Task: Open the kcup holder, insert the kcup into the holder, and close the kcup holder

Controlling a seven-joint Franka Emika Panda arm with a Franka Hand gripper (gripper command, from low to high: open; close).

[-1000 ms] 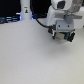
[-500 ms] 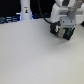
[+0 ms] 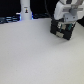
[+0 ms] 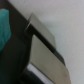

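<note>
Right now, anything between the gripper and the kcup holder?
Nothing visible. In the exterior view the gripper is right at the holder, overlapping it at the table's far right; a white object stands well off to that view's left. The wrist view shows the holder's panel edge close up, unobstructed. No kcup is identifiable.

Across the earlier exterior pictures and now, we see the arm's white head shift slightly toward the exterior view's right and rise a little over the kcup holder [image 3: 63, 29]. The end effector [image 3: 64, 25] now overlaps the upper part of the black box, where it previously sat a little lower and further toward the exterior view's left. We cannot tell from these pictures whether its jaws have changed.
</note>
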